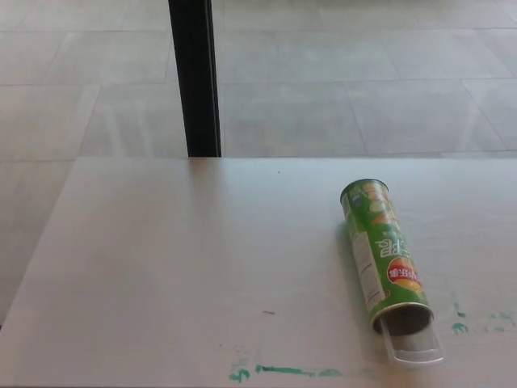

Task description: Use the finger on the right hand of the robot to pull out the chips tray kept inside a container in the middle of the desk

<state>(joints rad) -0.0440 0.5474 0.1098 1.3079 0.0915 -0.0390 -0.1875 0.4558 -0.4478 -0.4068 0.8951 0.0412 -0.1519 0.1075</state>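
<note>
Head view first: neither robot hand shows anywhere in my feed, so I cannot tell whether they are spread or closed. On the pale desk (178,259) I see a green chips container (382,255) lying on its side, right of the middle, its closed end pointing away from me and its open mouth facing the near edge. A clear plastic chips tray (414,346) sticks a short way out of that mouth and rests on the desk, close to the front edge. Green paint smears (284,371) mark the desk along the near edge, left of the container, with a few smaller green spots (459,326) just to its right. Beyond the desk I see a tiled floor (339,73) and a black upright post (195,77) standing behind the far edge.
</note>
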